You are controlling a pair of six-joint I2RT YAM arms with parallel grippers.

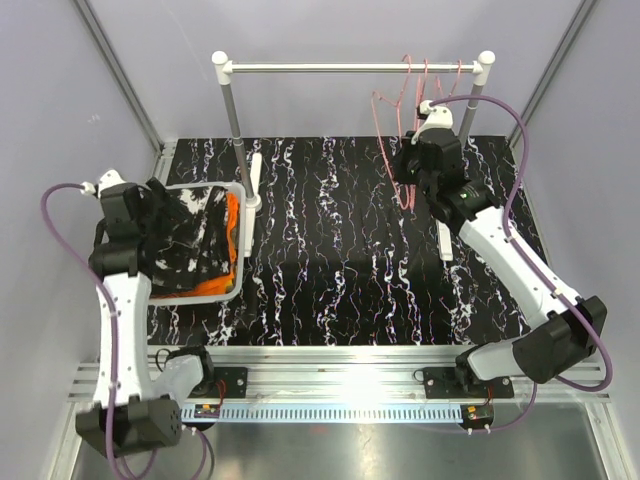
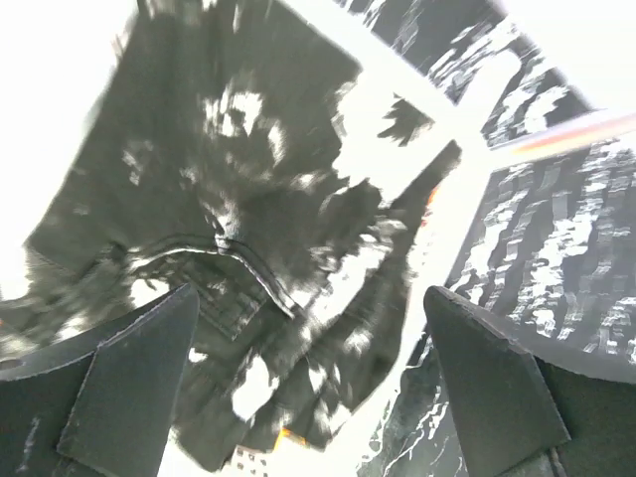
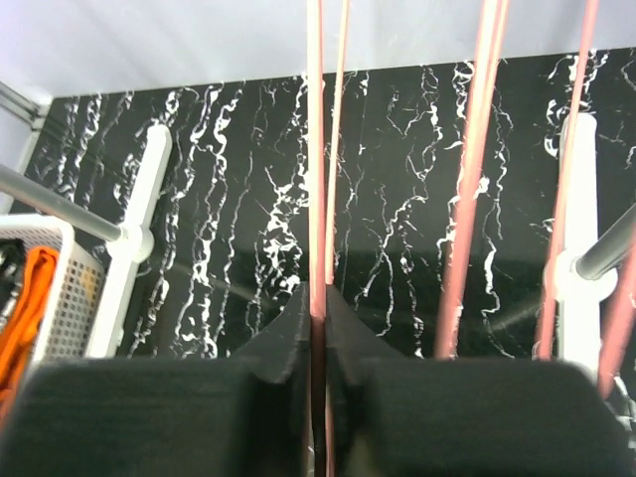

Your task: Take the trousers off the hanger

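Observation:
The black trousers with white splashes (image 1: 185,238) lie crumpled on top in the white basket (image 1: 200,186) at the left. Plain orange trousers (image 1: 228,285) show under them along the basket's right and near sides. My left gripper (image 2: 308,383) hangs open just above the black trousers (image 2: 248,199), with nothing between its fingers (image 2: 129,388). At the right end of the rail, my right gripper (image 3: 316,308) is shut on the thin pink wire of a bare hanger (image 3: 315,149). In the top view that hanger (image 1: 395,110) hangs from the rail beside my right gripper (image 1: 410,172).
The rack's metal rail (image 1: 350,68) spans the back on two white-capped posts with white feet (image 1: 255,185). Other bare pink hangers (image 3: 472,199) hang right of the held one. The basket corner (image 3: 60,288) with orange cloth (image 3: 30,298) shows in the right wrist view. The table is black marble-patterned (image 1: 330,260).

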